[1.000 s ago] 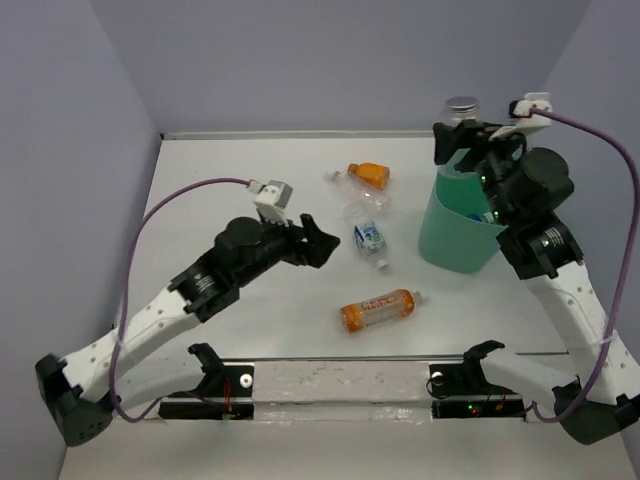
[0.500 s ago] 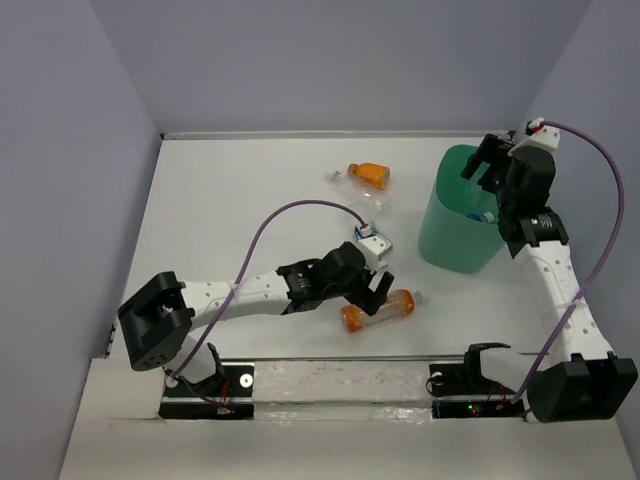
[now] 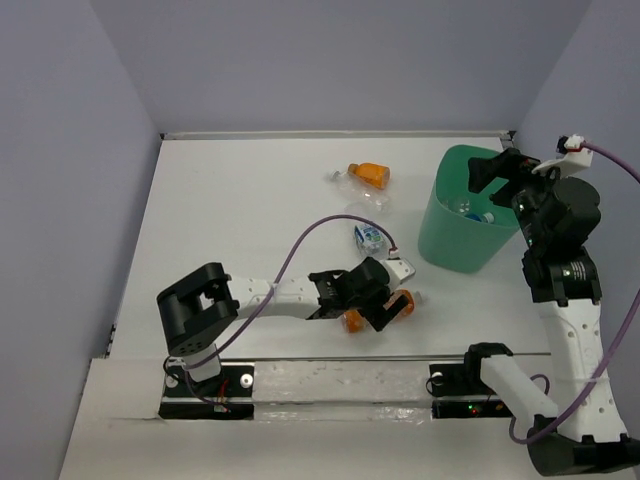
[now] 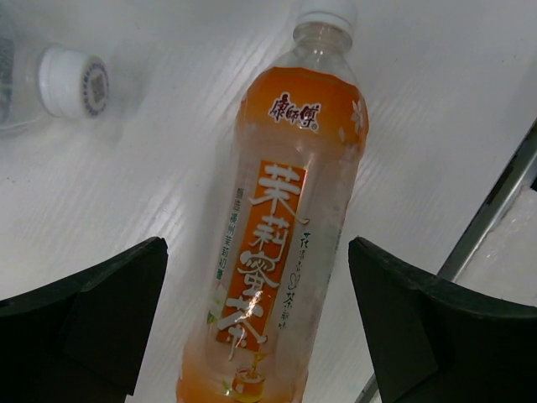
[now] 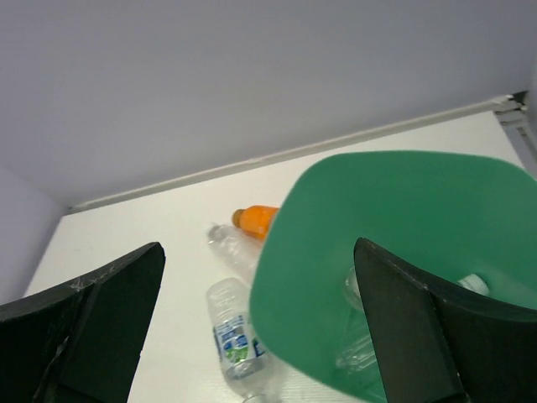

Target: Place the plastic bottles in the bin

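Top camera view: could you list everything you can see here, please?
tea bottle: one, orange label, lying near the table's front edge
blue-labelled bottle: one, clear, lying mid-table
orange bottle: one, lying farther back
crumpled bottle: apparently one, clear, beside the orange bottle
bin: one, mint green, right side
binned bottles: number unclear, clear, inside the bin
table: one, white
left gripper: one, black, open, straddling the tea bottle
right gripper: one, black, open and empty, above the bin
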Controlling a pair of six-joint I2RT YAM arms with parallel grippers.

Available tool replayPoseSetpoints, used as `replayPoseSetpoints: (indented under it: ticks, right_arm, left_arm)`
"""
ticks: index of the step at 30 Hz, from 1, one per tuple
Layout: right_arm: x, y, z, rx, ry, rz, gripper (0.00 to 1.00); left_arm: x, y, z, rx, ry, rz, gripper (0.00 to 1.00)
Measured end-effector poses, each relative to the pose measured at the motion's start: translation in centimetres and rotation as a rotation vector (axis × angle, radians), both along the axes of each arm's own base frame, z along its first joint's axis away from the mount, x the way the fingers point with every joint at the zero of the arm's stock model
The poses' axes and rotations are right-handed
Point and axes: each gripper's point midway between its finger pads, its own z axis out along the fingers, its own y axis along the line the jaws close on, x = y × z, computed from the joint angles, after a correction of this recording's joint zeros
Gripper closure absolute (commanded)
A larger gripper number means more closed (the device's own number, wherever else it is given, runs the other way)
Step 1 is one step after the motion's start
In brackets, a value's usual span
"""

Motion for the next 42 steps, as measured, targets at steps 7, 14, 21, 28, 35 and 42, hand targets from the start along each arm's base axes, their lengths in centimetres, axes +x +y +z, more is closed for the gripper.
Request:
replayPoseSetpoints:
  ticks: [7, 14, 21, 28, 35, 42]
  right_arm:
    - [-4.2, 3.8, 0.8, 0.066, -0.048, 0.212, 0.0]
    - [-6.7, 6.0, -0.9, 0.109, -0.014, 0.345, 0.0]
    - [-8.9, 7.7, -3.9, 0.15, 0.07, 0.442, 0.0]
    - [-10.9, 9.3, -6.0, 0.211, 0.133, 0.54, 0.0]
    - [-11.0, 10.6, -8.0, 0.271, 0.225, 0.617, 0.0]
    - [-10.4, 11.7, -9.4, 0.327, 0.29, 0.683, 0.0]
  left_arm:
    - [-0.3, 0.9, -4.7, 0.166, -0.013, 0.009, 0.26]
    - [-0.4, 1.1, -4.8, 0.188, -0.04, 0.03, 0.51]
    - [-0.7, 1.8, 2.7, -0.003, -0.073, 0.076, 0.54]
    - [-0.2, 0.3, 14.3, -0.382, -0.126, 0.135, 0.54]
    - [0.0, -1.1, 15.6, -0.457, -0.122, 0.135, 0.54]
    - [-0.4, -2.4, 17.4, -0.528, -0.118, 0.096, 0.53]
